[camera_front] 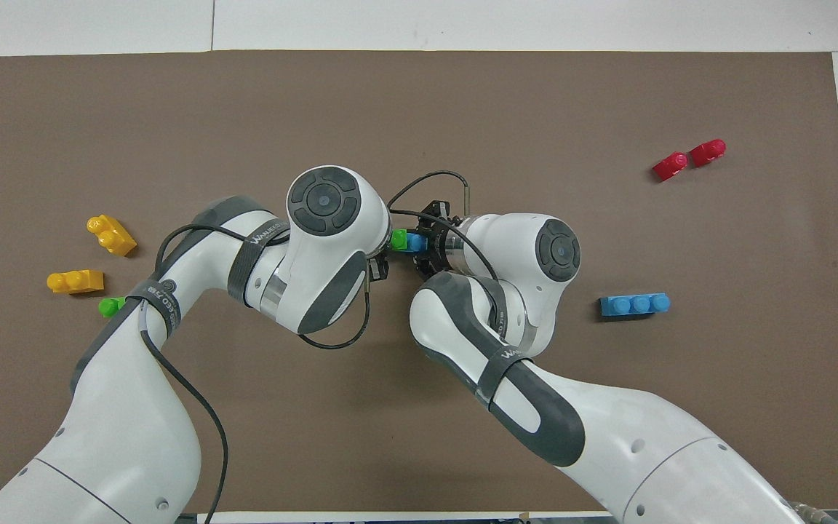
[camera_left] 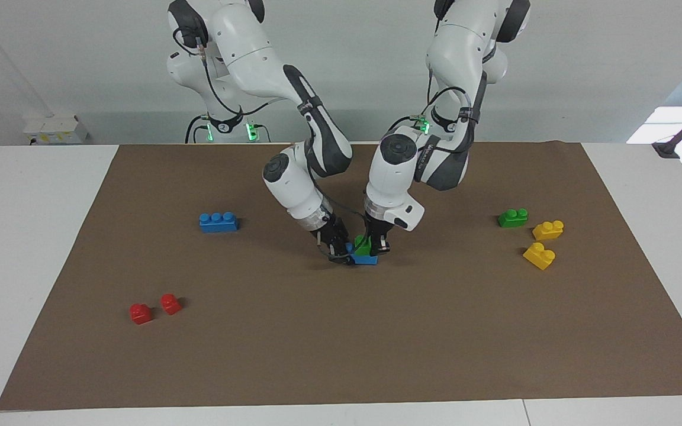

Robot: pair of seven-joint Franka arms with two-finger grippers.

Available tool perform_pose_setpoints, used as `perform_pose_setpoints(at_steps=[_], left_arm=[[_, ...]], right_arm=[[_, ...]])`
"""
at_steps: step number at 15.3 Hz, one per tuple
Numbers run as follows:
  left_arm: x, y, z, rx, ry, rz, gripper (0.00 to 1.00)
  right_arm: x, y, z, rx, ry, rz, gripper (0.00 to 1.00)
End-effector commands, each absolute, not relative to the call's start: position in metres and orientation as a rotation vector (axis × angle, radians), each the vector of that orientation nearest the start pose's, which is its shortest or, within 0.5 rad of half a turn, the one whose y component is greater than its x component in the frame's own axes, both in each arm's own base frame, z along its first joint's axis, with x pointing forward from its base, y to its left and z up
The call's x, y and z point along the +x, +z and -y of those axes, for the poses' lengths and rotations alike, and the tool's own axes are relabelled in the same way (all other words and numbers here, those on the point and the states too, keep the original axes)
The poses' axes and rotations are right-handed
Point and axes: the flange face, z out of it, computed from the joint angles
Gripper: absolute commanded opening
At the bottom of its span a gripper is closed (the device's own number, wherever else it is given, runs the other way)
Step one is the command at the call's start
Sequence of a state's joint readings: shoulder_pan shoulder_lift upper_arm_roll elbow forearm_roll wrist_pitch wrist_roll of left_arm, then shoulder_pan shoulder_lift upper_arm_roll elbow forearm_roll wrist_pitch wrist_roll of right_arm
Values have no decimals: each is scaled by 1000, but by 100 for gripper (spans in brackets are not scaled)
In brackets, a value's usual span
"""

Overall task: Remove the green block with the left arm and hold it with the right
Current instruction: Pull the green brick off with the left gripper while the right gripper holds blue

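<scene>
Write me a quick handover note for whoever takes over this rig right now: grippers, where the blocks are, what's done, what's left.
Left gripper: down at the green block mid-mat, fingers around it.
Right gripper: down at the blue block underneath, at its end.
The green block sits on the blue one, not yet separated.
Second green block, two yellow blocks, the other blue block and two red blocks lie untouched on the mat.
Done: both arms positioned at the stack.
Left: right steadies the blue block, left pulls the green one off.
</scene>
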State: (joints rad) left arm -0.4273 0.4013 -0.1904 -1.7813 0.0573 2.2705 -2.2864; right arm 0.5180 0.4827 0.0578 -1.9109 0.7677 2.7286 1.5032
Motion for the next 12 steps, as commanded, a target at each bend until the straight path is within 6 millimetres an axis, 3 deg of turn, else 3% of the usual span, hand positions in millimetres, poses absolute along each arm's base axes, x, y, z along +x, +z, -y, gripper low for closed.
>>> perform_pose_setpoints(at_steps=[1,9,12], left_arm=[[549,369,359,2011,18,-2236,0],[541,466,319,1950,60,-2271,0],[544,482,288,2018,73,-2262,0]], right_arm=[[560,264,-332,-1832,289,-1890,0],[560,264,-332,-1833,288,-1888,0],[559,262,-331,-1842,295,-1886,0]])
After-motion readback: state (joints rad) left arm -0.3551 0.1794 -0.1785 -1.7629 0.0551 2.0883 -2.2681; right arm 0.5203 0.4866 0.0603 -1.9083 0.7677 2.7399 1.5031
